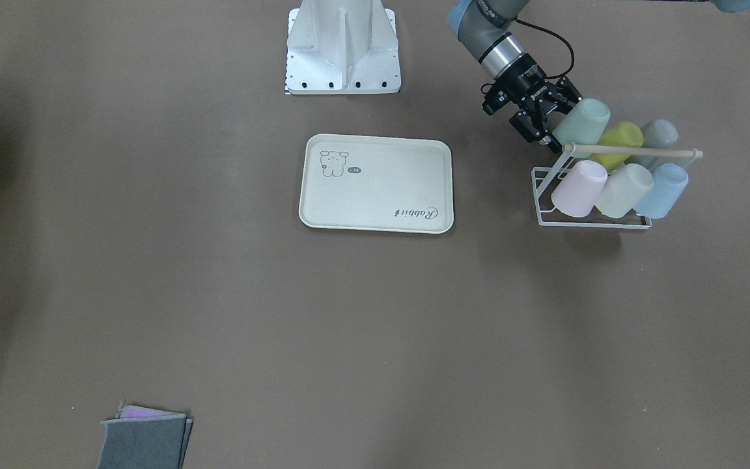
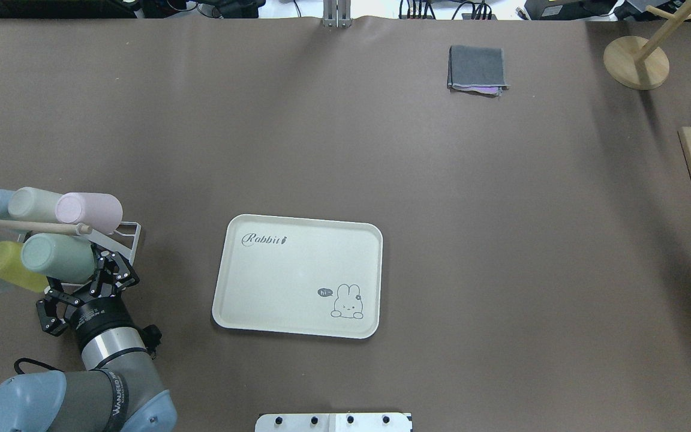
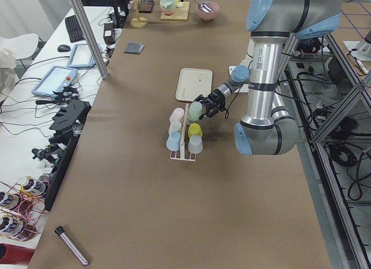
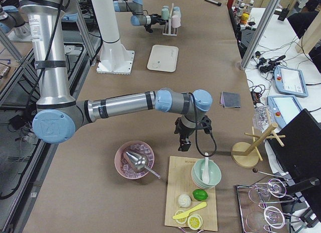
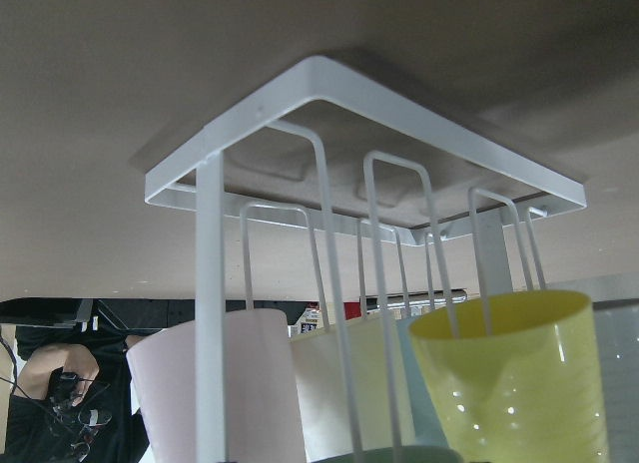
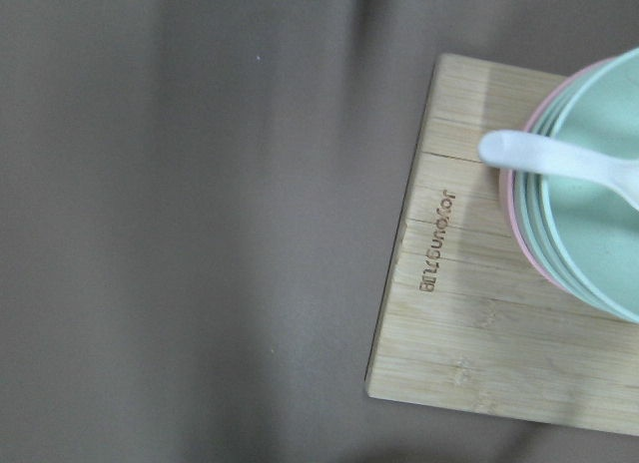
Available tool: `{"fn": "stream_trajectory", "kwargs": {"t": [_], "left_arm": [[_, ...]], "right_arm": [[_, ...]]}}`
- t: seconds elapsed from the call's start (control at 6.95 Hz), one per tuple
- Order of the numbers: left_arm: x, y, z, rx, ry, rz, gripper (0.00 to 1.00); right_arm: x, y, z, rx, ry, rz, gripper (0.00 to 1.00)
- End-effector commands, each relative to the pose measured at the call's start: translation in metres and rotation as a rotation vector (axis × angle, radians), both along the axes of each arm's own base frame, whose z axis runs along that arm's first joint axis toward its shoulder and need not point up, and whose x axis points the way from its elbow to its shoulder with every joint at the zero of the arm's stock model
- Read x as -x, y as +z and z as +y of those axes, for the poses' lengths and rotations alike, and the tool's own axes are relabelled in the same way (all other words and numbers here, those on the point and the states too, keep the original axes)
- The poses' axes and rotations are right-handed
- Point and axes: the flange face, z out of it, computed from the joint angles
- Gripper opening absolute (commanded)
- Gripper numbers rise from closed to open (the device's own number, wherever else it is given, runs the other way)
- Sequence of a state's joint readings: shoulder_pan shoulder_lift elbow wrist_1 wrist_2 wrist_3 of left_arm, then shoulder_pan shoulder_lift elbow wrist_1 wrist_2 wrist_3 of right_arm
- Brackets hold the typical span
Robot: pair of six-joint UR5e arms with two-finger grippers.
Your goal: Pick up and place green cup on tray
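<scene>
Reaching in, the left jaws grip the end of the green cup [image 1: 583,120]. The cup lies tipped on a white rack [image 1: 593,225], likely so cups drip dry. Six cups sit there; one tray [image 1: 375,195] waits nearby. The right jaws are open and empty.

Mint green cup [image 2: 57,257] tilted on rack [image 2: 131,231]; cream rect. tray [image 2: 285,270] flat, well apart.
</scene>
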State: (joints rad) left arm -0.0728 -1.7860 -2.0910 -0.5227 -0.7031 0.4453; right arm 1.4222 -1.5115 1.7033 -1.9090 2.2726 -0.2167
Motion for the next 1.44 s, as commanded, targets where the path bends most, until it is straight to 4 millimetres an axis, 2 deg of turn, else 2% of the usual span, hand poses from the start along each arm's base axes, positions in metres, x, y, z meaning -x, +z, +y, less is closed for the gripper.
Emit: {"fn": "stream_trajectory", "kwargs": {"t": [0.0, 0.14, 0.29, 0.58, 1.01, 1.15, 1.3], "left_arm": [[0.006, -0.008, 0.002, 0.014, -0.003, 0.006, 0.79], [0.006, -0.01, 0.004, 0.015, 0.0, 0.012, 0.79], [0.012, -0.016, 0.005, 0.015, 0.002, 0.009, 0.79], [0.024, -0.03, 0.007, 0.024, 0.001, 0.011, 0.79], [0.026, -0.034, 0.007, 0.025, 0.002, 0.021, 0.78], [0.034, -0.041, 0.01, 0.036, 0.004, 0.021, 0.78], [0.035, -0.058, 0.011, 0.045, 0.003, 0.037, 0.77]], "right_arm": [[-0.003, 0.011, 0.009, 0.007, -0.023, -0.004, 1.0], [-0.01, 0.017, 0.014, 0.02, -0.007, 0.003, 1.0], [-0.023, 0.035, 0.032, 0.052, 0.016, 0.007, 1.0], [-0.032, 0.039, 0.039, 0.082, 0.058, 0.013, 1.0], [-0.047, 0.034, 0.038, 0.073, 0.092, 0.011, 1.0], [-0.047, 0.039, 0.04, 0.083, 0.092, 0.012, 1.0], [-0.046, 0.04, 0.039, 0.092, 0.1, 0.014, 1.0]]}}
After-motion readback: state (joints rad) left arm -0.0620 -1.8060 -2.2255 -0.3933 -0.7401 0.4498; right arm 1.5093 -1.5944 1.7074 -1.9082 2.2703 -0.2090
